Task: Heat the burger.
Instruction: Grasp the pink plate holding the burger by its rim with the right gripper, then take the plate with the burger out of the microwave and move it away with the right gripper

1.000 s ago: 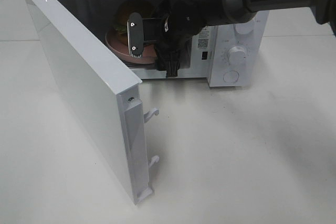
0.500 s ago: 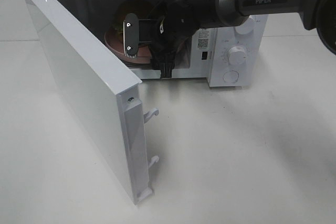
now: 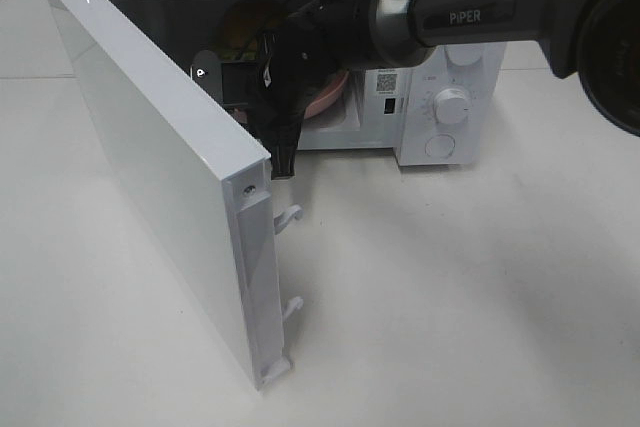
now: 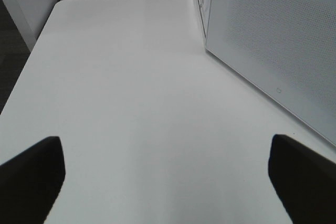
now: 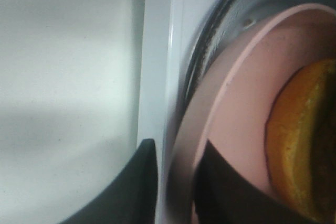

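"PIPER" is printed on the right arm [image 3: 480,9] reaching into the open microwave [image 3: 440,97]; its claw [image 5: 173,182] looks nearly closed beside the pink plate [image 5: 236,129] bearing the burger [image 5: 304,140]. The left claw [image 4: 168,177] gapes wide, empty, above the counter [image 4: 131,103].

Microwave [image 3: 440,97] interior — largely screened by the right arm [image 3: 420,17] and the open door [image 3: 150,167]. Inside the microwave, the burger [image 3: 240,27] shows only as a brown sliver behind the arm; the pink plate [image 3: 330,97] shows only part of its rim. The right gripper [image 3: 222,75] sits partly behind the door's edge. In the right wrist view the burger [image 5: 304,140] is cut off and blurred. The left gripper [image 4: 168,177] shows two dark finger stubs at the frame's edge.
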